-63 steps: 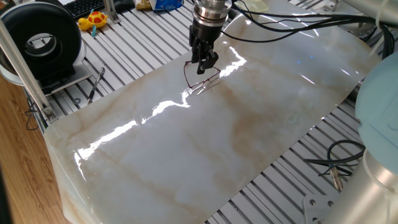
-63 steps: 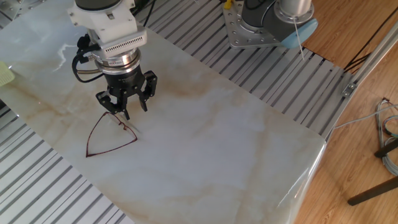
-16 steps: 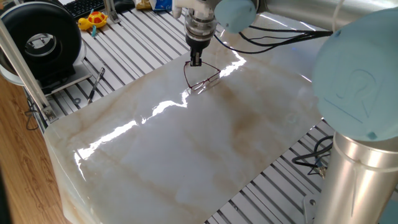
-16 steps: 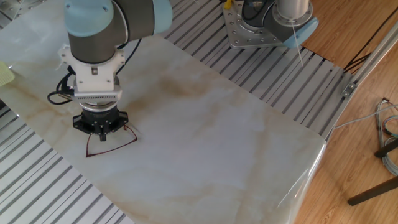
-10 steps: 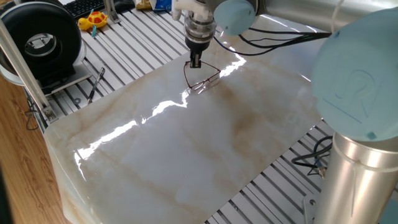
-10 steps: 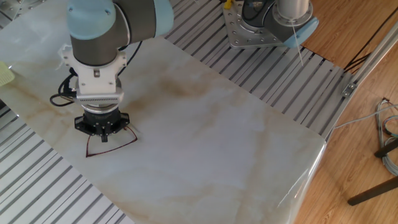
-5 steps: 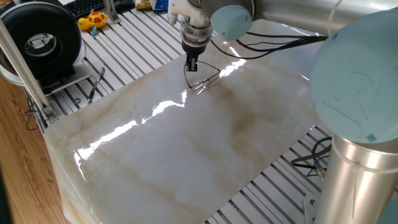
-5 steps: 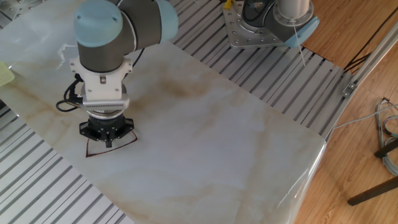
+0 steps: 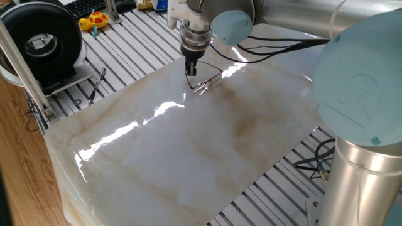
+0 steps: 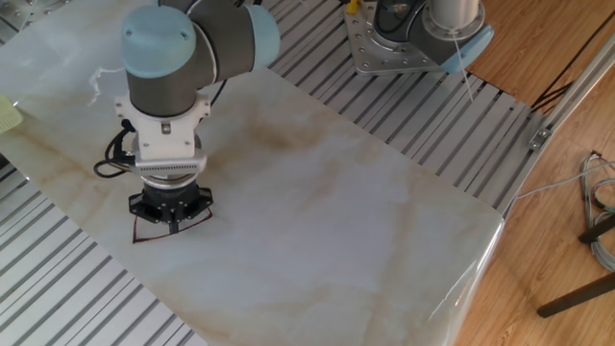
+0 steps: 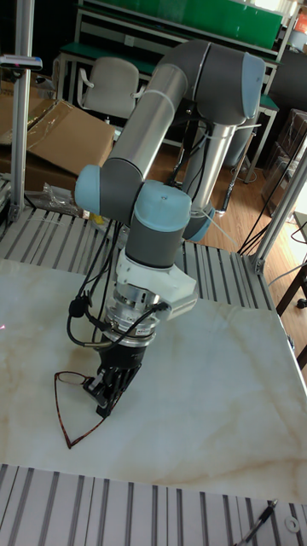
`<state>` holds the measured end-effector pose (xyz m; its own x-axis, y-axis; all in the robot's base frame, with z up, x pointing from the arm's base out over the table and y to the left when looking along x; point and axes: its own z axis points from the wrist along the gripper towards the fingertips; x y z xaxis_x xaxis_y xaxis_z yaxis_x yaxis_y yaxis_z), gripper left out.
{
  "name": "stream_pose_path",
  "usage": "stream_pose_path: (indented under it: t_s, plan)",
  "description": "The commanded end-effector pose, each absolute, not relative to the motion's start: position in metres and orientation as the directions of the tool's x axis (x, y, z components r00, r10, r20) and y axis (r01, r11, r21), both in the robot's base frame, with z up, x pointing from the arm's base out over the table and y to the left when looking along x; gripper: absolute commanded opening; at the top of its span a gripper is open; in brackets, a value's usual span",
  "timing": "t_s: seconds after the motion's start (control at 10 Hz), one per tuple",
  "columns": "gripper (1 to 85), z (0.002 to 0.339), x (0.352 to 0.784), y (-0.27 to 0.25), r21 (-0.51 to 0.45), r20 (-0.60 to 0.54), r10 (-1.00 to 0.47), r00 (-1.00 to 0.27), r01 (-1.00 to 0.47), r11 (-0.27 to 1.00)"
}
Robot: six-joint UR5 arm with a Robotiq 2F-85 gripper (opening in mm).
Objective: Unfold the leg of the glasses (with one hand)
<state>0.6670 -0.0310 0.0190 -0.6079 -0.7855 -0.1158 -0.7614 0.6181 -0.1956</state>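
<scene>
The glasses [image 9: 212, 80] lie on the marble sheet [image 9: 207, 144] at its far side. Their thin dark-red wire makes a small triangle. My gripper [image 9: 190, 69] points straight down at the left corner of that triangle, its fingers pressed together and their tips at table height. In the other fixed view the gripper [image 10: 173, 227] covers most of the glasses [image 10: 154, 235]; only the left and front wires show. The tall fixed view has the fingertips [image 11: 103, 409] inside the triangle of the glasses [image 11: 61, 409], close to one wire. Contact with a leg cannot be made out.
A black round device [image 9: 44, 41] stands at the left, with a dark pen-like tool [image 9: 95, 85] on the slatted table beside it. A yellow toy [image 9: 94, 20] and a keyboard [image 9: 85, 6] lie behind. Cables [image 9: 333, 164] trail at the right; the arm's base [image 10: 404, 43] is bolted beyond the sheet.
The gripper, open over the glasses 6 s ago, is now shut and has edged slightly left over the last second. The glasses' outline looks almost unchanged.
</scene>
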Motion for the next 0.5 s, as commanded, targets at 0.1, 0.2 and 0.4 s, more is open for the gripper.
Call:
stream_pose_path:
  t_s: [0.1, 0.2, 0.4]
  plan:
    - [1.3, 0.027, 0.667, -0.033, -0.198, -0.114, -0.785, -0.608, -0.761, 0.618]
    - [1.3, 0.028, 0.668, -0.036, -0.198, -0.113, -0.788, -0.605, -0.764, 0.614]
    - [1.3, 0.030, 0.669, -0.042, -0.203, -0.106, -0.795, -0.598, -0.769, 0.606]
